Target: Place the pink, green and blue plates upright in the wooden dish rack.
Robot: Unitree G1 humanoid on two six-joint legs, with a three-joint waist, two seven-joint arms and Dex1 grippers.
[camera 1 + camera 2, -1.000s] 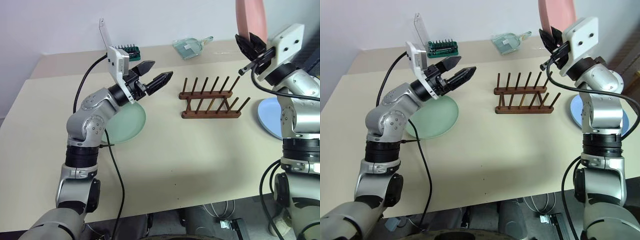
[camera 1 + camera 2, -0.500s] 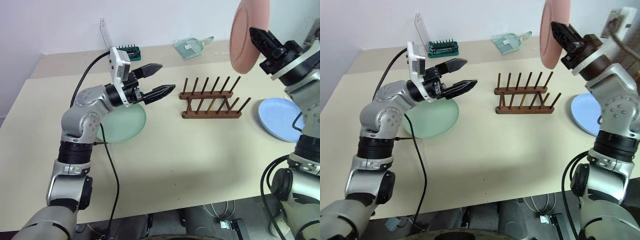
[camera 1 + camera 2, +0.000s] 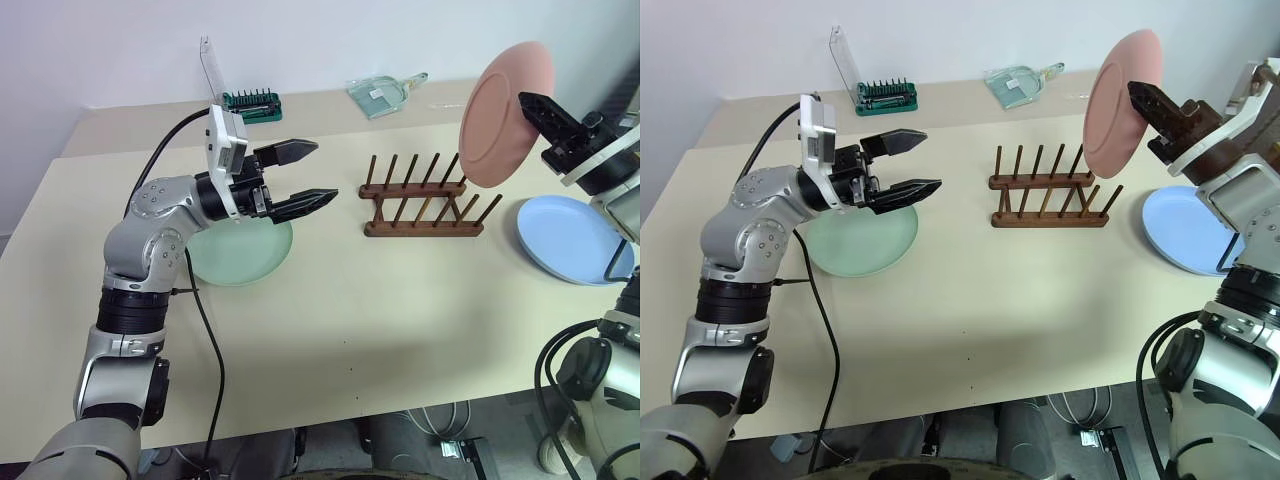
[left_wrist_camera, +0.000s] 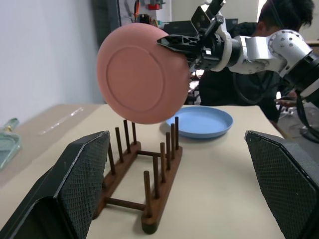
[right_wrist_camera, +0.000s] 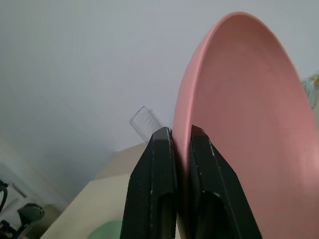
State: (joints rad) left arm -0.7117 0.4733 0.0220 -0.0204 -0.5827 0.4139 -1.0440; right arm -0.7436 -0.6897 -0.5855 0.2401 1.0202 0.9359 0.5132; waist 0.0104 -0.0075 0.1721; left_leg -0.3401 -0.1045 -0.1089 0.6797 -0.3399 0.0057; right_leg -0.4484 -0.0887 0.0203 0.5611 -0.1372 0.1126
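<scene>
Since a second ago the right tool [image 3: 528, 100], clamped on the pink plate's [image 3: 500, 118] rim, has rolled it face-on toward the wooden dish rack [image 3: 425, 197], upright above its right end; left tool [image 3: 308, 176] gapes apart left of the rack.

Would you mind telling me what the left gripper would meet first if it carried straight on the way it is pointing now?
Probably the pink plate, which is held straight ahead of the open jaws of the left gripper. The gripper seems raised above the table, so it might skim over the pegs toward the pink plate; depth is unclear.
</scene>
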